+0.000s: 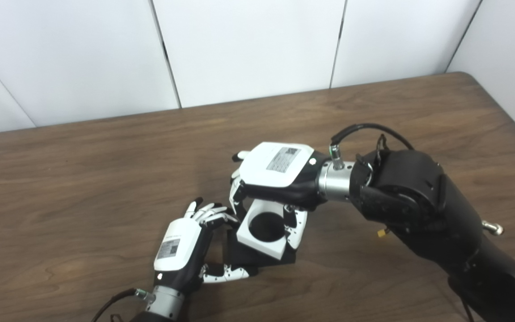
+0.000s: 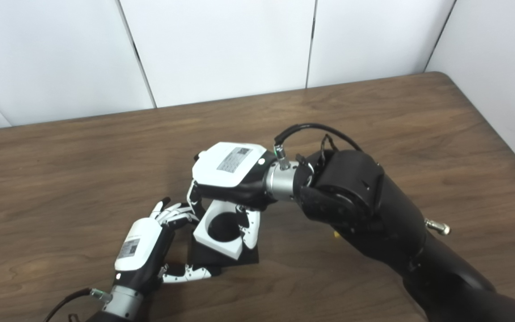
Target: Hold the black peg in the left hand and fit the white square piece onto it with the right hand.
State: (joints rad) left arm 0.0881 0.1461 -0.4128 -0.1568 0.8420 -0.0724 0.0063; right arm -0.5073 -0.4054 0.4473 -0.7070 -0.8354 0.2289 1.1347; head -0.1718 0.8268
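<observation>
The white square piece (image 1: 264, 230), with a round hole through its middle, sat tilted on top of the black peg (image 1: 251, 257), whose dark base rested on the wooden table (image 1: 83, 188) near its front middle. The piece lay directly beneath the right hand (image 1: 275, 172), which reached in from the right with its white back turned upward. That hand pinched the piece from above: its fingers (image 1: 238, 197) curled down along the left edge and its thumb (image 1: 299, 226) pressed the right edge, so the piece was held between them. The left hand (image 1: 183, 250) stood just left of the peg's base, palm turned toward it. Its fingertips (image 1: 213, 214) touched or nearly touched the upper left corner of the white piece, and its thumb (image 1: 226, 273) stretched along the front lower side of the black base. Whether the left hand truly clamped the base or only rested against it could not be told, since the contact side was hidden.
</observation>
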